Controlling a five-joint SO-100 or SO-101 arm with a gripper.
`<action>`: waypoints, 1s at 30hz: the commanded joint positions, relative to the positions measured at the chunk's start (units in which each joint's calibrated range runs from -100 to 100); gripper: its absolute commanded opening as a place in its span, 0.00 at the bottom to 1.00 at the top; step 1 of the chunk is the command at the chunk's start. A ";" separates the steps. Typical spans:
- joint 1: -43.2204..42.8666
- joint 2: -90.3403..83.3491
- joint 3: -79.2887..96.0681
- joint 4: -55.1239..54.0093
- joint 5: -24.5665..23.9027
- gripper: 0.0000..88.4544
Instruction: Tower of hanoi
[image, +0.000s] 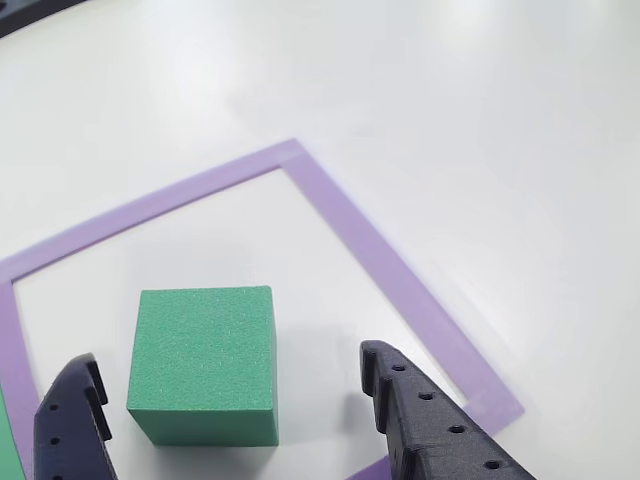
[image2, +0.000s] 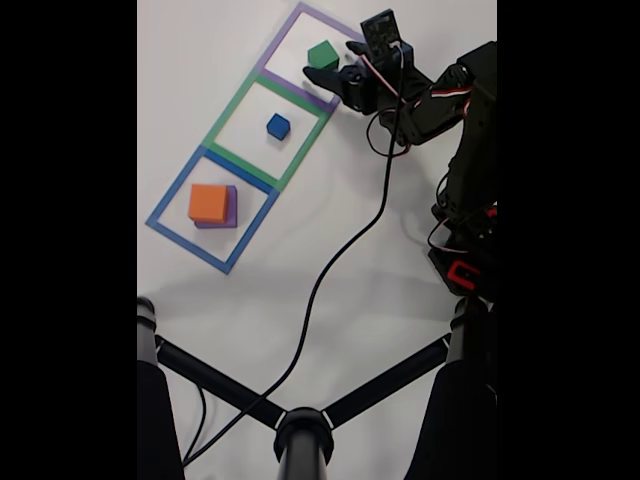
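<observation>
Straddling the green cube (image: 205, 362) with my fingers (image: 240, 420) spread wide, one either side and not touching it, I am lined up to grip it. It sits on the counter (image: 500, 120) inside the purple frame (image: 390, 260), probably so each frame serves as a Hanoi peg.

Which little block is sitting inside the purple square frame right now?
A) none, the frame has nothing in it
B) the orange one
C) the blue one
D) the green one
D: the fixed view shows the green cube inside the purple frame, with the open tool right beside it; the blue cube sits in the green frame instead.
</observation>
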 joint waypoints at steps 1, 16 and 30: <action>-0.96 0.93 -2.54 -2.41 0.20 0.30; -2.56 3.57 -5.08 -2.73 0.20 0.12; -3.40 -7.73 -3.90 7.55 0.20 0.06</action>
